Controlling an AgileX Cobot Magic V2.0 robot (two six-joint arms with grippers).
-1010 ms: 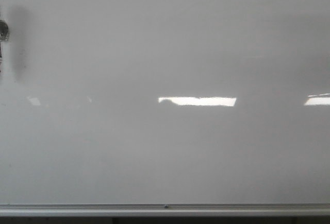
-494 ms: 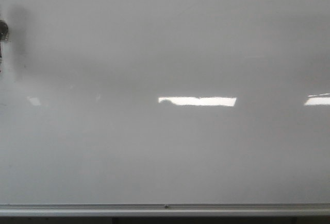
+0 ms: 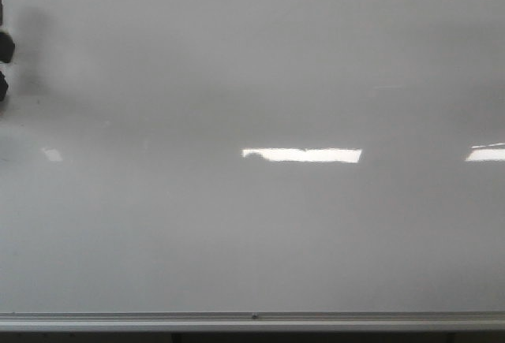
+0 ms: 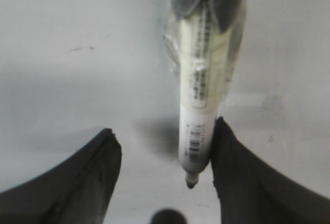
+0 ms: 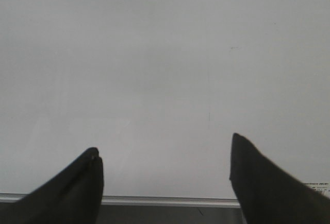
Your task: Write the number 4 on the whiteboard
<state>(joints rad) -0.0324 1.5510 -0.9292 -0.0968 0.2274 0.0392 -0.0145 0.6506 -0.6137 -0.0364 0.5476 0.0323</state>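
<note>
Whiteboard (image 3: 260,233) blank, fills our front view, no 4 seen.
Near: left gripper (image 4: 162,175) spread, marker (image 4: 198,126) taped against one finger, tip close to board. Right gripper (image 5: 165,183) spread, holding nothing, facing board.

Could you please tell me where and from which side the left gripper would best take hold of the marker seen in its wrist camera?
Probably the plain white barrel of the marker, between the clear tape wrap and the dark tip. It is slim and round and runs lengthwise between the fingers of the open left gripper, close against one of them, so pinch across it from both sides.
</note>
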